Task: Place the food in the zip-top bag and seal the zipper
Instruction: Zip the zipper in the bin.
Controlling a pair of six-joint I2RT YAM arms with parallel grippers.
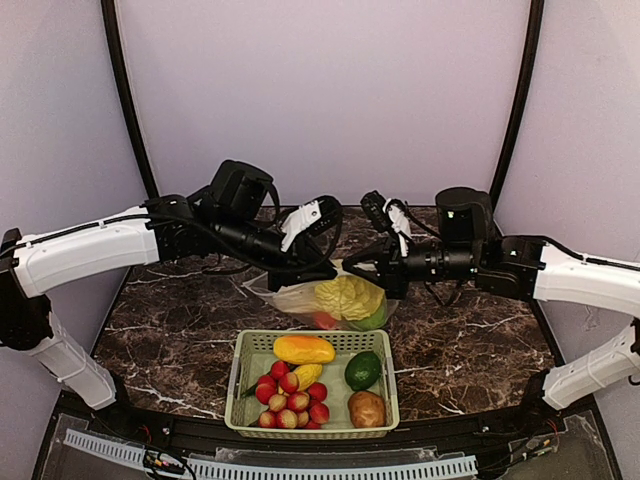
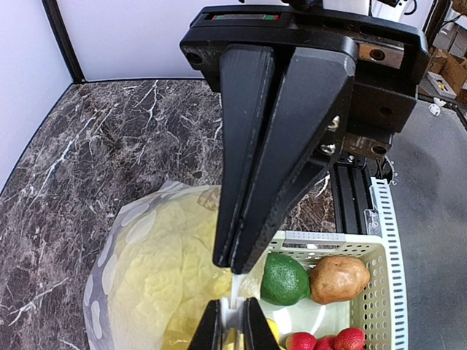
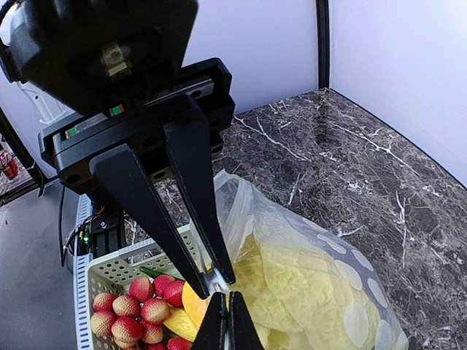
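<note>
Behind the basket (image 1: 245,345), zip-top bag (image 1: 290,298) is held up by its mouth; napa cabbage (image 1: 348,296) inside with red and green fruit under it — loading looks done. Both left gripper (image 2: 232,321) and right gripper (image 3: 225,321) are clamped on the bag's mouth edge, tips nearly meeting at the zipper (image 2: 235,292); can't tell if sealed — probably what's left. Film thin, crinkly, white-dotted; cabbage ruffled, pale yellow.

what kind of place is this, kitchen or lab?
Probably a lab test cell: a marble-look table boxed in by plain white walls, two robot arms at its edge, toy food in a basket and bag.
</note>
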